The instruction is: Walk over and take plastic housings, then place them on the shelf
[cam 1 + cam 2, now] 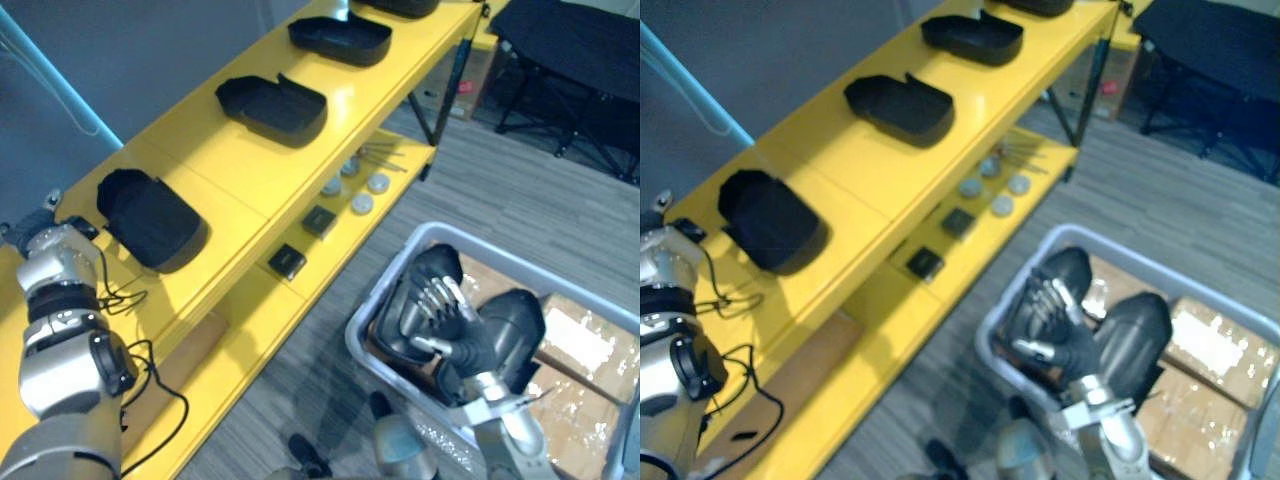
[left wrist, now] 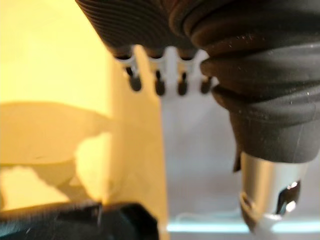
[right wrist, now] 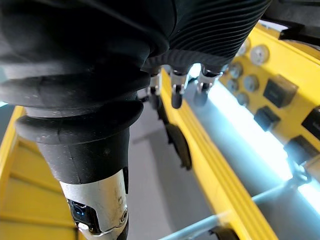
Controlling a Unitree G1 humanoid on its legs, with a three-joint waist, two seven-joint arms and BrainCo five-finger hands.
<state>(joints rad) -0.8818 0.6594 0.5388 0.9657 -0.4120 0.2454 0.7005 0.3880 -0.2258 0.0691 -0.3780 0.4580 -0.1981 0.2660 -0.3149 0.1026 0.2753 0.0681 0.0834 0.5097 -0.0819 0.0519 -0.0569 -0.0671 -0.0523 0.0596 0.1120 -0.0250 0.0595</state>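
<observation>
The yellow shelf (image 1: 200, 145) lies bare between the near housing (image 1: 150, 220) and the middle housing (image 1: 272, 105), and along its front edge; farther housings (image 1: 340, 38) probably crowd its far end.

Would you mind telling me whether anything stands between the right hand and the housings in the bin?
Nothing visible does. The right hand is in the air, well above and short of the black housings inside the open grey bin, its fingers open and touching none, with no other item between them.
</observation>
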